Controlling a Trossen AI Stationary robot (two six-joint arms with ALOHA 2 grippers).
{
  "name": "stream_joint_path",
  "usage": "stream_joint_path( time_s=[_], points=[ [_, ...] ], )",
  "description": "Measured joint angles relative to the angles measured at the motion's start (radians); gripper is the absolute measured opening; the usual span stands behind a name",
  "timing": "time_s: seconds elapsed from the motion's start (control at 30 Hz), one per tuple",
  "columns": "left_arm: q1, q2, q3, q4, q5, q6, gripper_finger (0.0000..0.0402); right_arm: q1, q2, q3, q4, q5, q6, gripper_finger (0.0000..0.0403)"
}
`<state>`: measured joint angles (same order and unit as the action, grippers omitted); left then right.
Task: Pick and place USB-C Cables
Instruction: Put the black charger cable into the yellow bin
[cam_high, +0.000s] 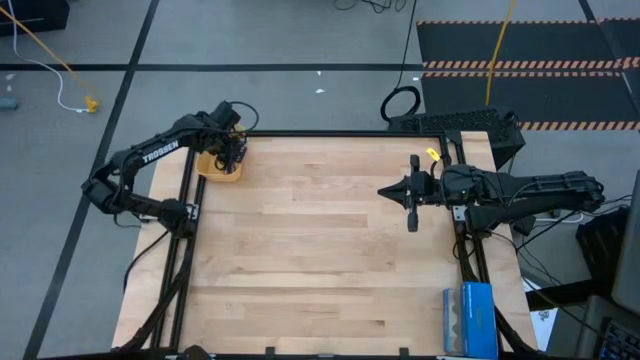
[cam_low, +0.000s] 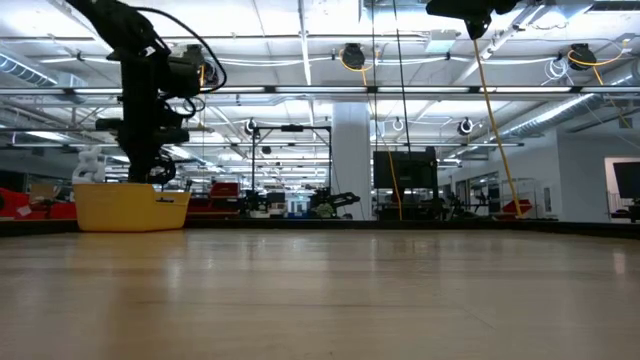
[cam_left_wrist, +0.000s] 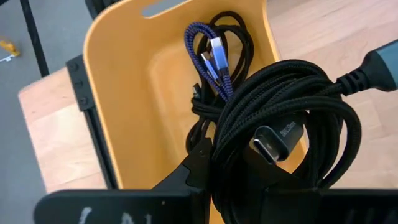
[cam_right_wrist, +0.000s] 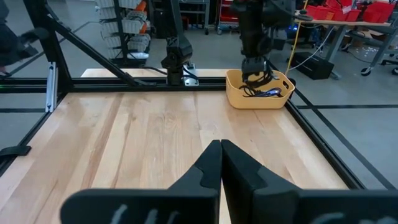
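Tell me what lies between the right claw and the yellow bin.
Only bare wooden table. The right wrist view shows the right claw shut, the yellow bin across the table, and nothing between.

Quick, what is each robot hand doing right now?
Left gripper: holding a black cable, over the yellow bin.
Right gripper: shut, empty, above the table.
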<state>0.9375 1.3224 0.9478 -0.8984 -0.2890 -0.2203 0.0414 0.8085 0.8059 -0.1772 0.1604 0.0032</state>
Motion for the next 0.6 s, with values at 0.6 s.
stream_joint_path(
  time_s=[0.6],
  points=[
    [0.0, 0.0, -0.095, 0.101, 0.019, -0.012, 0.0044, 0.0, 0.0, 0.0, 0.0, 0.0, 0.0, 0.0]
  ],
)
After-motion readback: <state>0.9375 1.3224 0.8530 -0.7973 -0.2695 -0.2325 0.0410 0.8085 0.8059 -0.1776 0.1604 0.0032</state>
